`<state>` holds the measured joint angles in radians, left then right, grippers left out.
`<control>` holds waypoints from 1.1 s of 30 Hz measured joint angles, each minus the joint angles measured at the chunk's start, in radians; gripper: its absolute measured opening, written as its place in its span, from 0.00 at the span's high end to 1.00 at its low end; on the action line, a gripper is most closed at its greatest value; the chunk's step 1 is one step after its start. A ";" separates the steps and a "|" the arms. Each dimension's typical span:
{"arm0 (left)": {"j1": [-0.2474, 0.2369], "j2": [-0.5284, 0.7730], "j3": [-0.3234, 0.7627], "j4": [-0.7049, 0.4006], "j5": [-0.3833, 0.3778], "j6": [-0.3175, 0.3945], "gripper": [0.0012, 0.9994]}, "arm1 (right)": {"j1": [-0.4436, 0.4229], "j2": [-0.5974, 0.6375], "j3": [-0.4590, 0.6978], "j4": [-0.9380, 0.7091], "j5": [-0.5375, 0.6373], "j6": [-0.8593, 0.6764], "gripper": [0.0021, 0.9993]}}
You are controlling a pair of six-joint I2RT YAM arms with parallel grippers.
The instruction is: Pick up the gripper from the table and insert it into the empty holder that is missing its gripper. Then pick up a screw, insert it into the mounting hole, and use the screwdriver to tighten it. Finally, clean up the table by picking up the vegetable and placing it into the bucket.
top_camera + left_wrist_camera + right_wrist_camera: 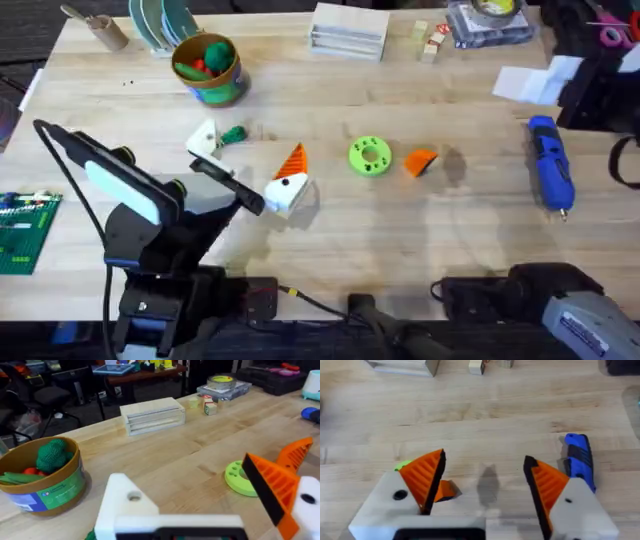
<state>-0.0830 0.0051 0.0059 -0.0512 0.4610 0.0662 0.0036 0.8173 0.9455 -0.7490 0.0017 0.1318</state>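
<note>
The gripper [421,161], a small ribbed orange wedge, roughly triangular, lay loose on the wooden table [330,90] just at 3 o'clock of the flat green disc [370,156]. Its narrow end pointed toward 8 o'clock in the overhead view, long axis running from 2 to 8. In the right wrist view part of the wedge [446,491] showed behind one orange pad.

The left gripper [250,166] sat low over the table near the middle, fingers spread wide and holding nothing. One finger block, the holder [205,138], was bare white with 1 open mounting hole [133,496]; the other block [288,193] carried its orange tip [293,159]. The vegetable [233,135], bright green, lay just at 3 o'clock of the bare holder.

The right gripper [485,482] hovered above the table with its 2 orange pads [422,477] well apart and nothing between them.

The screwdriver [550,167], thick and blue, lay at the table's 3 o'clock side, long axis from 12 to 6, thin metal tip toward 6. The bucket [207,68] stood at 11 o'clock, with toy food inside.
</note>
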 joint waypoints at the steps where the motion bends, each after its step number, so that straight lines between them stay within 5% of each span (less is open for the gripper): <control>1: 0.000 0.000 0.000 0.000 0.000 0.000 0.01 | 0.000 0.000 0.000 0.000 0.000 0.000 0.01; 26: 0.000 0.000 0.000 0.000 0.001 0.000 0.01 | 0.000 0.001 0.000 0.018 -0.004 0.040 0.01; 33: 0.000 0.000 0.000 0.000 0.096 0.000 0.01 | 0.012 0.049 0.002 0.030 -0.062 0.038 0.01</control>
<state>-0.0826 0.0051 0.0059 -0.0513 0.5571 0.0662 0.0155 0.8666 0.9470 -0.7195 -0.0602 0.1699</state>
